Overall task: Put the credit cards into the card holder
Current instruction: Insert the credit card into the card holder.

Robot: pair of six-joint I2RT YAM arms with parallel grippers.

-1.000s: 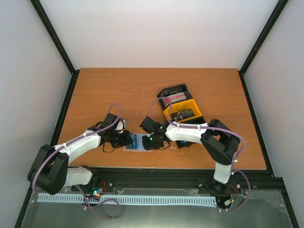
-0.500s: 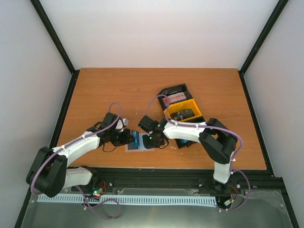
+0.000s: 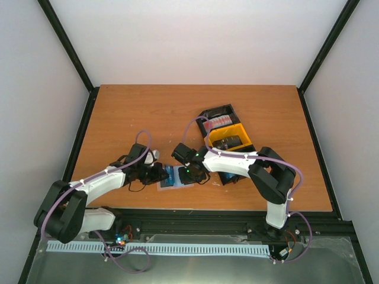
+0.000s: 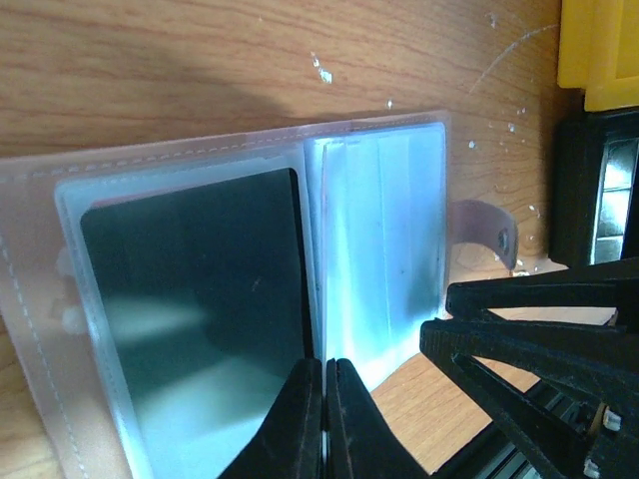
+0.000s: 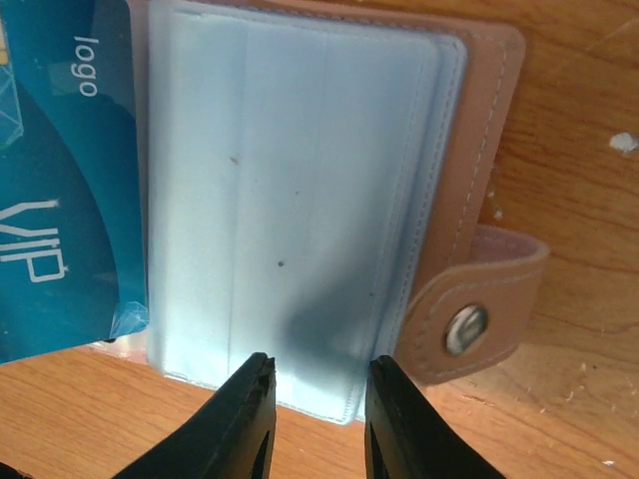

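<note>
The card holder (image 3: 176, 176) lies open on the tabletop (image 3: 118, 112) between both arms, a blue card (image 5: 55, 190) sleeved in its left half. Its clear pockets (image 5: 300, 200) are judged thin, floppy and slippery — best lifted by one leaf's free edge. On the left gripper (image 4: 323, 371) the jaws are pressed together at the fold; on the right gripper (image 5: 315, 374) they stand slightly apart over the pocket stack.

Two arms, left arm (image 3: 98, 177) & right arm (image 3: 237, 163): white shells on links, black joints & bases. A purple cable (image 3: 143, 131) loops along each, w/ white ties. Small green light (image 3: 187, 172) at right wrist. Black plastic fingers on left tool (image 4: 321, 367) & right tool (image 5: 318, 371).
</note>
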